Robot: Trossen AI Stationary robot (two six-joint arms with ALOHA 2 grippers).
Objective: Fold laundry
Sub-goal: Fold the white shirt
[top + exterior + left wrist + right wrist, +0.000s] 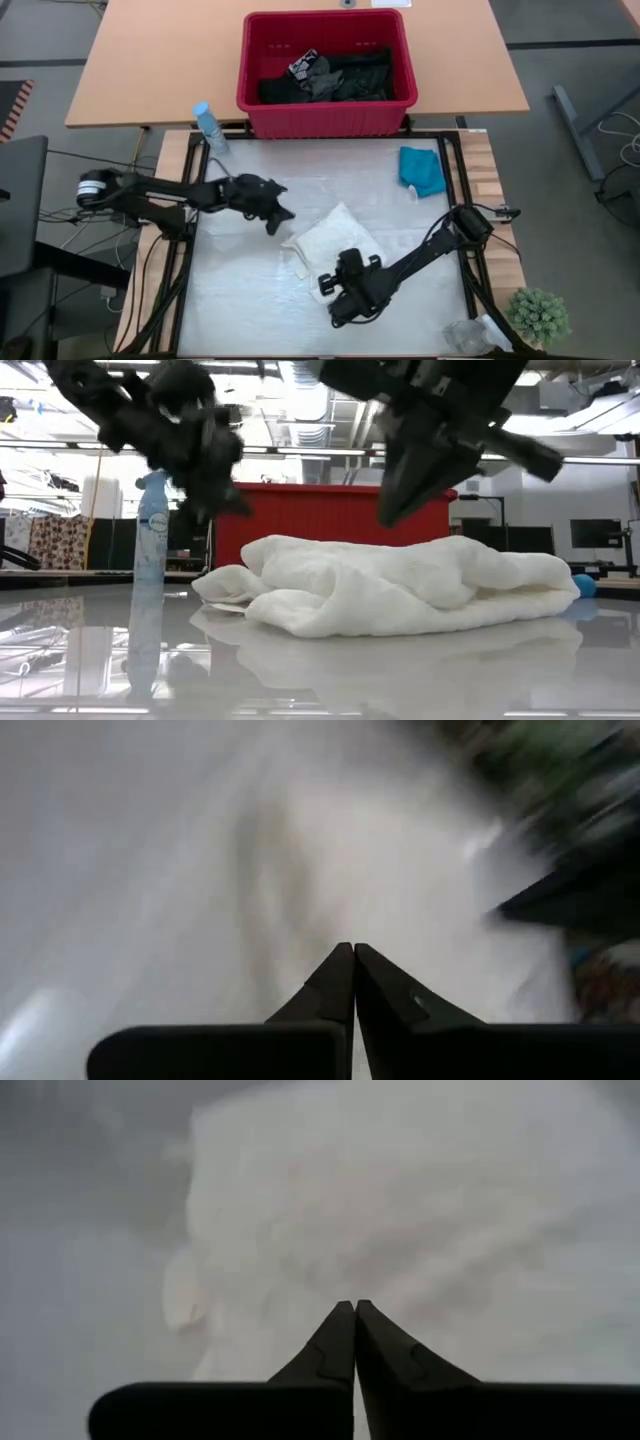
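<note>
A white garment (pixel 330 243) lies folded into a rough square in the middle of the shiny table mat (pixel 250 300); the low view shows the white garment (pixel 400 595) resting flat on the mat. My left gripper (pixel 282 218) hovers shut just left of the garment's far-left corner and above it, clear of the cloth (pixel 225 510). My right gripper (pixel 328 284) hangs shut above the garment's near edge (pixel 392 518). Both wrist views show shut fingertips (pixel 353 950) (pixel 353 1306) with white cloth beyond them. A small teal garment (pixel 422 170) lies at the far right.
A red bin holding dark garments (pixel 335 75) stands beyond the mat's far edge. A spray bottle (pixel 210 128) stands at the far left corner. A small green plant (pixel 540 315) and a clear plastic item (pixel 468 335) sit at the near right corner.
</note>
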